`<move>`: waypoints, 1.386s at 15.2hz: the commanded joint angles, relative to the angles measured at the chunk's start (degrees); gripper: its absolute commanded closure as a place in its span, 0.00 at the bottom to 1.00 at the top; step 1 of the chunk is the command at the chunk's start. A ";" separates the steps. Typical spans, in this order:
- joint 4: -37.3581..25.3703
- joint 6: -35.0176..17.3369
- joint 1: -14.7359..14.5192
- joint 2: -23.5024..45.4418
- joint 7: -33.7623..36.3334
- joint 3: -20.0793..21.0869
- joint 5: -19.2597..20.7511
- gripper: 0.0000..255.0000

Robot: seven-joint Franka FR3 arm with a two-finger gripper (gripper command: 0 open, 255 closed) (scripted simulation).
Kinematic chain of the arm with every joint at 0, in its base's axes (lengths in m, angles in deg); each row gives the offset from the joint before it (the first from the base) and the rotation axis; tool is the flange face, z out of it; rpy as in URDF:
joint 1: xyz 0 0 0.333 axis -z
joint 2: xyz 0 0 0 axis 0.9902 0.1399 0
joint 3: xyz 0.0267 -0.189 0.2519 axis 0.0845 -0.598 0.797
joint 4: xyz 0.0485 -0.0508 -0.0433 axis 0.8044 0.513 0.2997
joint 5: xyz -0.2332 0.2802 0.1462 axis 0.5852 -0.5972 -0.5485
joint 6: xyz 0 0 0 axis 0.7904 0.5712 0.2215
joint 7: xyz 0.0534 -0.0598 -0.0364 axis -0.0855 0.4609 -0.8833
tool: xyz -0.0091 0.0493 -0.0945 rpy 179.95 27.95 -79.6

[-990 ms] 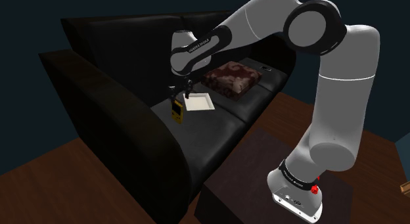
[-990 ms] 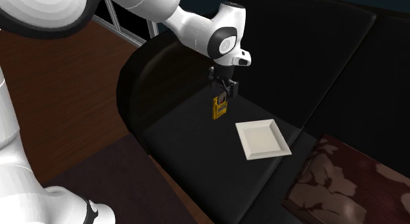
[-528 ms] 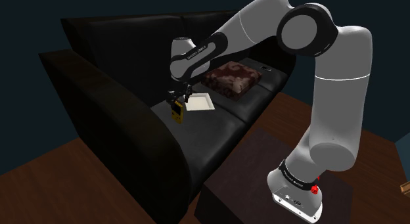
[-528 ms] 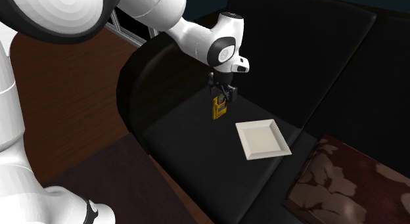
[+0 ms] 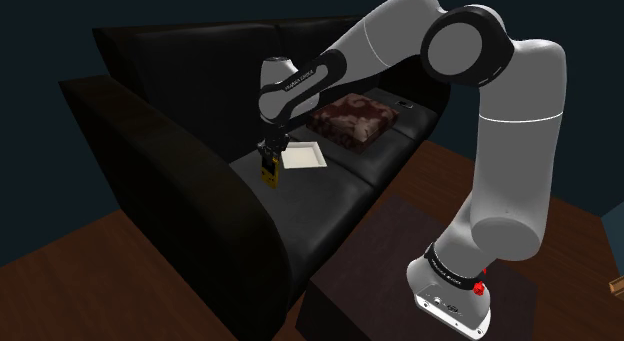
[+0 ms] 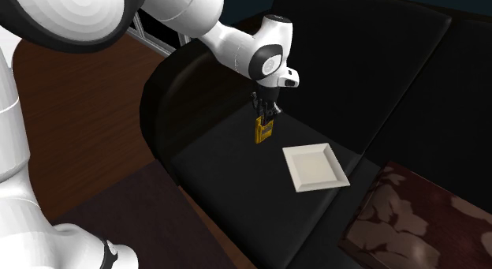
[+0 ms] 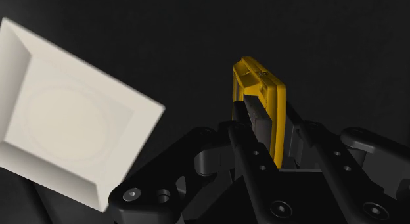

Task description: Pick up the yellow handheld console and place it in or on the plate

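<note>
The jaws, spread on either side of it a moment ago, are now clamped on the yellow handheld console (image 7: 266,111), gripping its upper end. It stands on edge on the black sofa seat (image 6: 236,181), in the same spot as before and apparently not yet raised. The white square plate (image 6: 315,166) lies near it, bare. The grasp looks made, so lifting should come next.

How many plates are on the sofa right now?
1. The white square plate lies flat on the black sofa, between the patterned cushion and the yellow console clasped in the gripper. The arm covers some of the sofa, so another could be hidden.
</note>
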 commanded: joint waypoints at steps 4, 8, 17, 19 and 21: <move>0.02 0.00 0.00 0.02 0.00 0.00 0.00 1.00; -0.06 0.58 0.00 -0.49 0.02 0.00 0.01 1.00; -1.31 6.10 0.00 -4.76 0.16 -0.03 0.09 1.00; -1.75 7.38 0.00 -5.60 0.19 -0.04 0.10 1.00; -2.22 8.66 0.00 -6.41 0.22 -0.04 0.12 1.00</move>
